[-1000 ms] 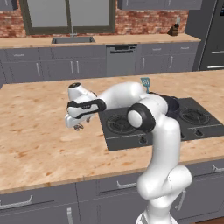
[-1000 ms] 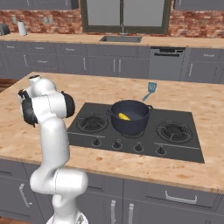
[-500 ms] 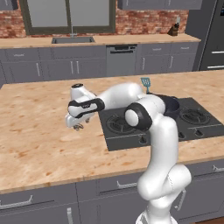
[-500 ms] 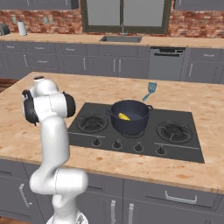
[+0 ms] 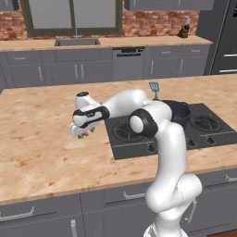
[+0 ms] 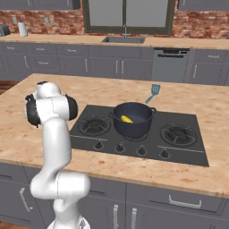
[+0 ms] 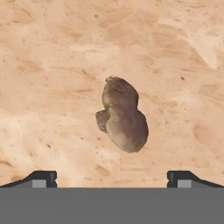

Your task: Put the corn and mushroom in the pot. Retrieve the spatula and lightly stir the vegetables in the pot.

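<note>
Brown mushroom (image 7: 121,116) lies on the wooden table (image 5: 41,152), dead centre under our hand (image 5: 82,134), jaws wide and empty. At 3 o'clock from the hand sits the pot (image 6: 133,118) on the stove, corn (image 6: 127,119) already inside. Spatula (image 6: 153,92) lies at the pot's 1 o'clock, untouched. We judge one vegetable done; mushroom and stirring remain.

Island countertop (image 5: 41,152) of light speckled wood grain over grey drawers; black gas cooktop (image 6: 179,150) inset; rear wall of red brick (image 5: 152,21); window (image 6: 125,13) above sink (image 5: 76,42); grey cabinets (image 6: 58,65); dishwasher (image 6: 168,65).
</note>
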You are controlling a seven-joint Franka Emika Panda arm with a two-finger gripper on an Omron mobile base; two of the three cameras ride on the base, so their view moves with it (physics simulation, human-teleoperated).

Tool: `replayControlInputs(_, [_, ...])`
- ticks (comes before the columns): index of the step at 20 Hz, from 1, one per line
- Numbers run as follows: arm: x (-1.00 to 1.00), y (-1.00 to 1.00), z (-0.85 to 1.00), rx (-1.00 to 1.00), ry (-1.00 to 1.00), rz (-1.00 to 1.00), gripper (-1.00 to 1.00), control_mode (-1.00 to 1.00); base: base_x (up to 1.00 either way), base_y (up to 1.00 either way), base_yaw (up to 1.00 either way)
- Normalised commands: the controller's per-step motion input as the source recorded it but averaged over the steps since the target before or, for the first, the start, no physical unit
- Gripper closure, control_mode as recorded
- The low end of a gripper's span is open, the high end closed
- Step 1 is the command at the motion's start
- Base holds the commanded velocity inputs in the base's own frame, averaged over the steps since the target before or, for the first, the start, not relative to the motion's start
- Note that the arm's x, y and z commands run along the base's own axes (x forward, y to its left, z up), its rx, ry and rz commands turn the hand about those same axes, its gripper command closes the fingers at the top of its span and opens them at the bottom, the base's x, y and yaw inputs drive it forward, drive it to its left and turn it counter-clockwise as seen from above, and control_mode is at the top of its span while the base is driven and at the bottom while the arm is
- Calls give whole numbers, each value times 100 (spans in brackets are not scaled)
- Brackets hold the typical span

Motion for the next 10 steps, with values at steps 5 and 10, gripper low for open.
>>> replayControlInputs(5, [18,7,-16,0,0,0,-100,-100,0,0,0])
replayControlInputs(10, [15,13,-8,0,-4,0,-100,-100,0,0,0])
